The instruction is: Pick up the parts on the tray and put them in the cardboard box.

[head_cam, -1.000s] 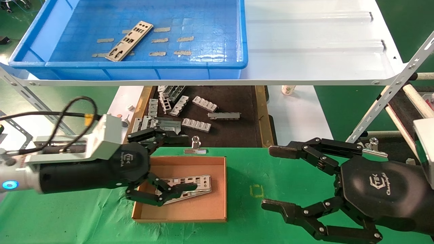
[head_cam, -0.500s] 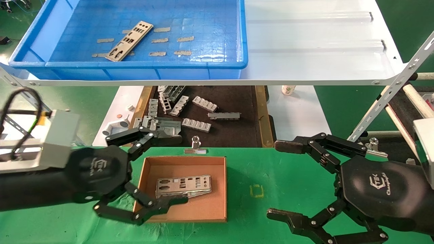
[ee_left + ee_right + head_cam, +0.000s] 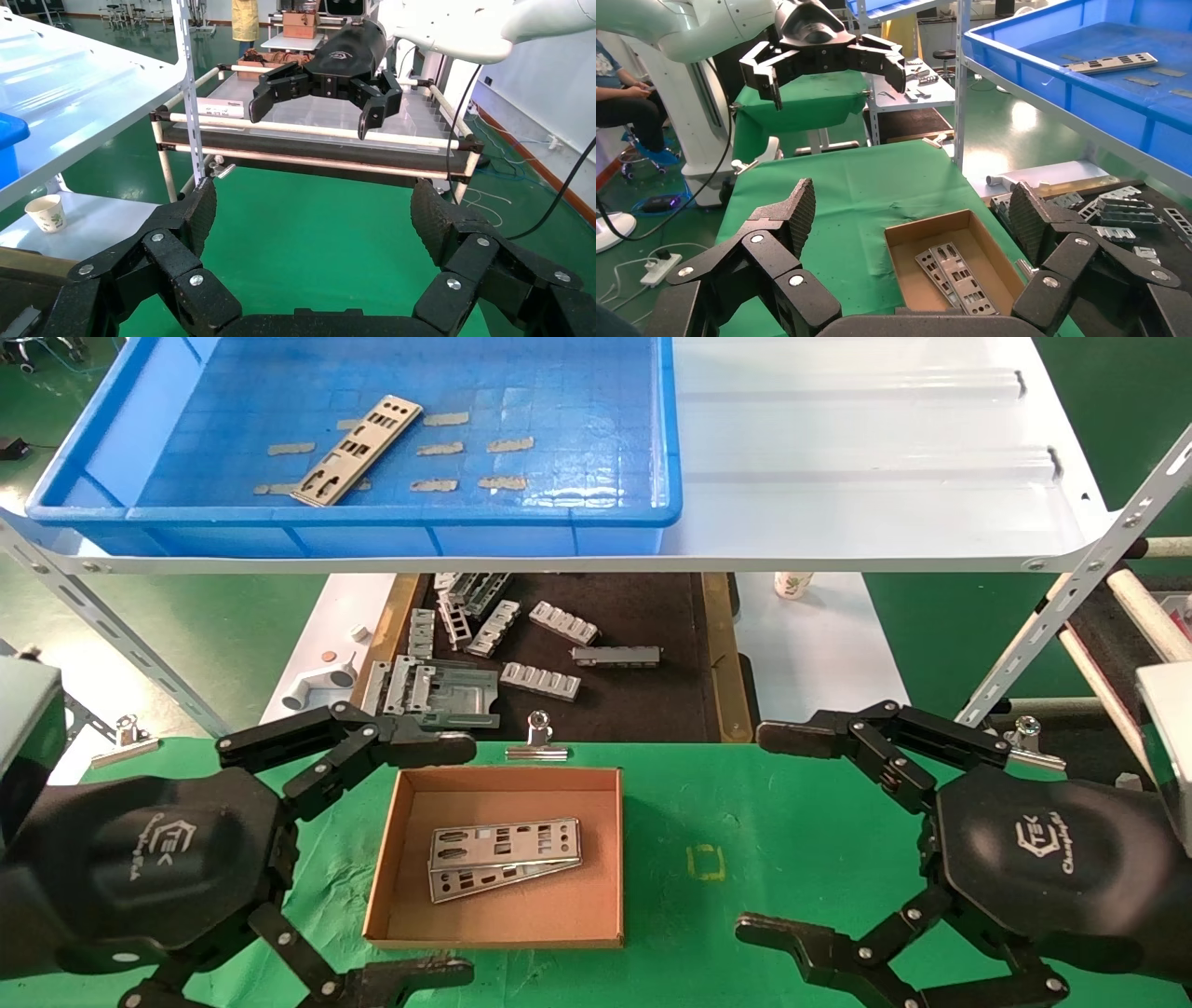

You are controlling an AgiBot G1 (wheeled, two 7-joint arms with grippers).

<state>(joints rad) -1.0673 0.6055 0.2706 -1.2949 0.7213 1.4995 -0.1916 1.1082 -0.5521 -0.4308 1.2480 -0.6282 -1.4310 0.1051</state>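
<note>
The tray [image 3: 140, 514] sits on the raised white shelf [image 3: 866, 458] at the far side of the scene, well beyond and above the green surface [image 3: 773, 822] where both arms hang. One part remains in it: a single plate [image 3: 355, 450] lying flat on the gridded floor among beige tape scraps [image 3: 507, 444], in the tray's left half, its long axis running diagonally from near-left to far-right. From the left gripper [image 3: 391, 859], which hangs low at the near left with its fingers spread wide and holding nothing, that plate lies straight ahead and up, off to the side of the arm's line; from the right gripper [image 3: 773, 831], likewise wide open and empty at the near right, it lies far across to the left. The left arm therefore looks the better placed for the next reach, and its fingers would probably need to close across the plate's short width, so turned square to the diagonal. The cardboard box [image 3: 391, 859] rests on the green surface between the two grippers, just beside the left one, and holds two plates [image 3: 503, 859], one overlapping the other at a slight angle. Chunky grey blocks [image 3: 540, 654] lie scattered on the dark lower surface beyond the box and seem no part of the job.
</note>
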